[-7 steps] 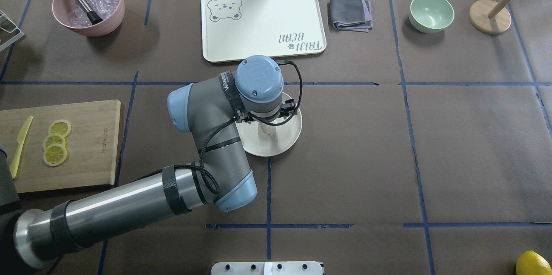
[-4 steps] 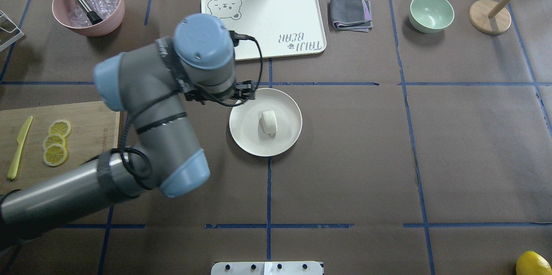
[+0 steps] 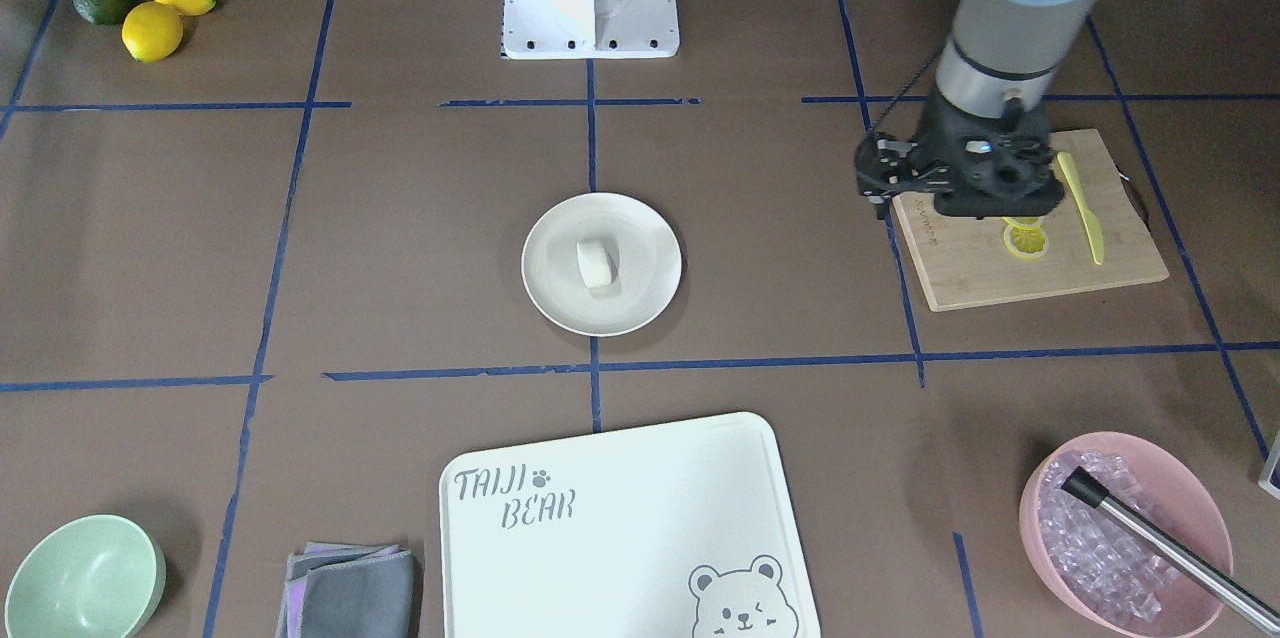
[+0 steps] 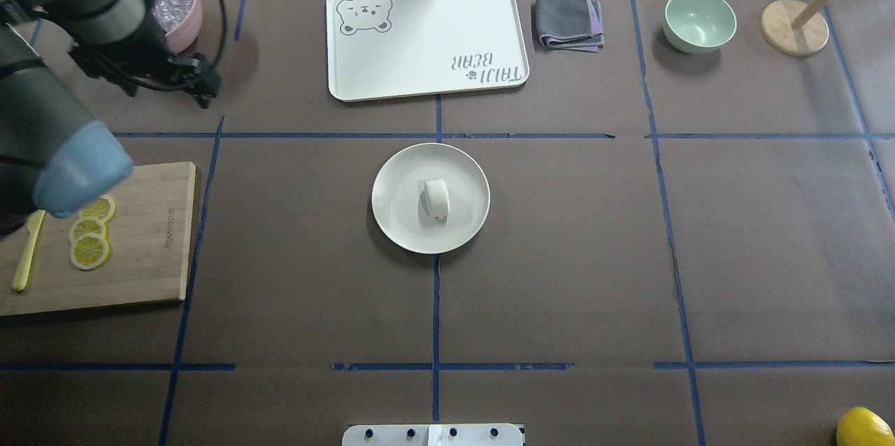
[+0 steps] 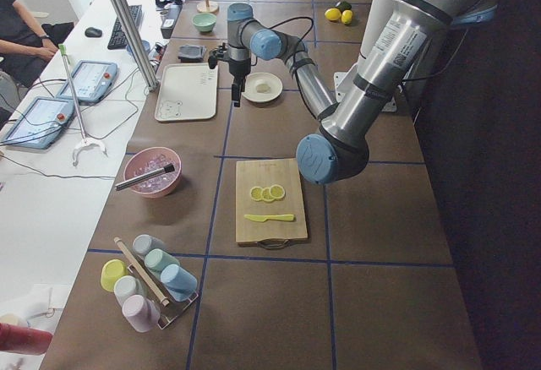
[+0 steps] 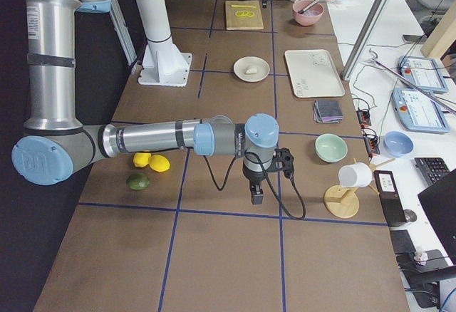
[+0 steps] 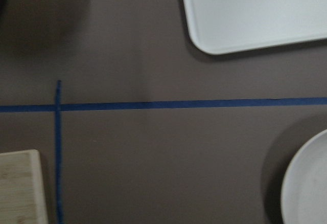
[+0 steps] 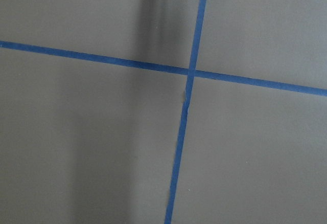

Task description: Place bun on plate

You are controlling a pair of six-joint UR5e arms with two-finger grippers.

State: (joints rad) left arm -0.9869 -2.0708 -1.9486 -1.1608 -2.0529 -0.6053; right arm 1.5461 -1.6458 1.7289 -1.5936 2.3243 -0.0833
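Lying inside the plate (image 4: 396, 196) rim, the bun (image 4: 436, 198) is well apart from the left hand (image 3: 980, 202), which is open.

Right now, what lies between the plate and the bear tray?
Only a blue tape line on bare table; the overhead view shows plate and bear tray apart.

I work in a robot lab. My bench (image 4: 559, 257) is papered brown and gridded with blue tape (image 4: 435, 306); control tablets (image 5: 91, 80) and a keyboard (image 5: 122, 28) sit alongside.
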